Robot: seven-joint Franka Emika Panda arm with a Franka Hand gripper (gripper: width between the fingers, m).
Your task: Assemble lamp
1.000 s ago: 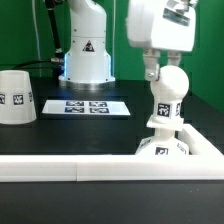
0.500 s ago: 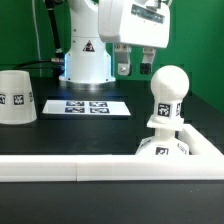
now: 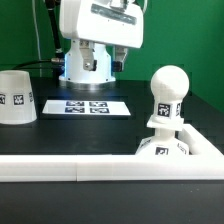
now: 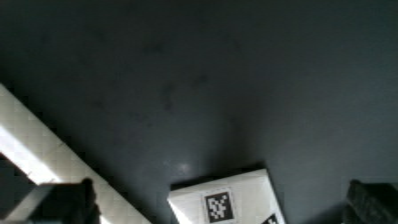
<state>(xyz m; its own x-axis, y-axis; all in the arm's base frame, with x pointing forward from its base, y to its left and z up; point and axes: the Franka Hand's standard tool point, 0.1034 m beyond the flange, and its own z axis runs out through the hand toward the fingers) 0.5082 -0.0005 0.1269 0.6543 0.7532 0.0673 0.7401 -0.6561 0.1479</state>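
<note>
2 views | ext: bulb [image 3: 168, 92] on base [image 3: 165, 148], shade [image 3: 17, 97] | wrist: marker board [image 4: 228, 203]

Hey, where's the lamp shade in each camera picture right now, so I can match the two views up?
Exterior view: the lamp shade stands at the exterior view's left edge, partly cut off, with its wide end down on the black table top.
Wrist view: the lamp shade is not in it.
Shared landmark: the black table top, which fills most of the wrist view.
</note>
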